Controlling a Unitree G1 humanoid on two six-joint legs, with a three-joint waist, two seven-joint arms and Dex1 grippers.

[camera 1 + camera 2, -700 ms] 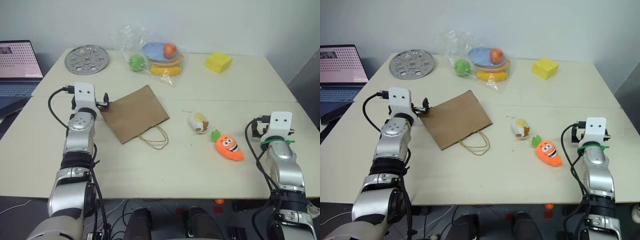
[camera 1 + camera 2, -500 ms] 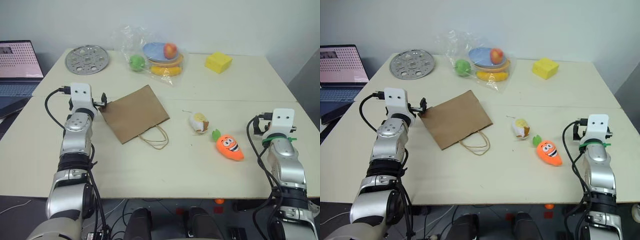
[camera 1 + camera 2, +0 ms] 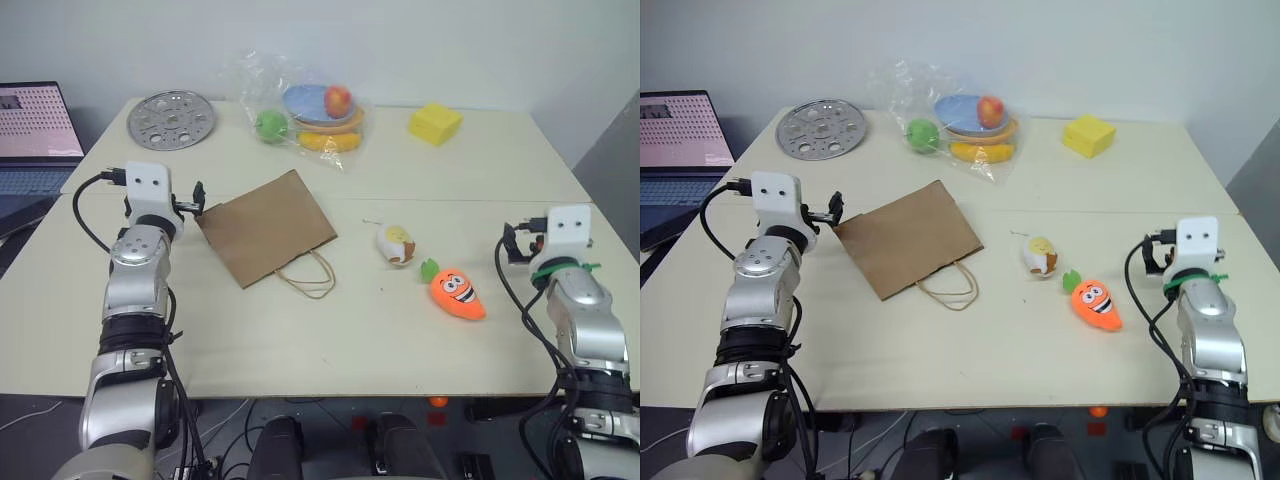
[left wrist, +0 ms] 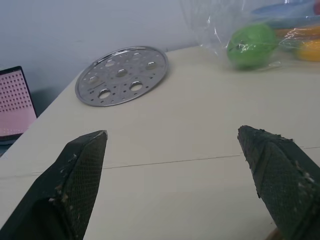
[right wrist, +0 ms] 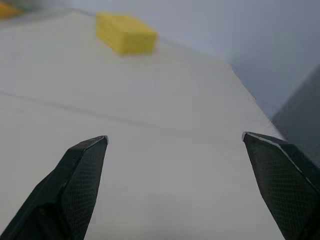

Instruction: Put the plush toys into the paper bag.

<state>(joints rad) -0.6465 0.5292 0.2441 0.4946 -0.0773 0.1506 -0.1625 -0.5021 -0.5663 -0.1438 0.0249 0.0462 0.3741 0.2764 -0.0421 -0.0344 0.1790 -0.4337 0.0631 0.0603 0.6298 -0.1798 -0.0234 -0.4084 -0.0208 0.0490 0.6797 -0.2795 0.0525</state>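
My left end effector (image 4: 172,142) hangs over the tabletop (image 3: 400,330) with its two black fingers (image 4: 75,175) spread wide and nothing between them. Past them I see a round perforated metal disc (image 4: 121,75) and a green fruit inside clear plastic wrap (image 4: 252,45). From the head view, this end effector sits just beside the far left corner of the paper bag (image 3: 268,226); whether a fingertip brushes that corner I cannot tell from here.

The paper bag lies flat on the tabletop, its thin cord handles (image 3: 308,275) looped out toward me. To its right, apart from it, rests the small white-and-yellowish plush toy (image 3: 397,243). Just beside that, nearer to me and to the right, lies the orange carrot plush toy (image 3: 457,293), its green leaves pointing toward the smaller toy. Neither toy is in the bag.

My right end effector (image 5: 175,140) is likewise wide open and empty, held over bare tabletop to the right of the carrot and apart from it. Beyond its fingers stands a yellow block (image 5: 125,33) near the far edge.

At the back of the tabletop the wrapped bundle holds a blue plate (image 3: 305,100), a red apple (image 3: 339,99) and something yellow. A laptop (image 3: 35,125) stands open off the far left.
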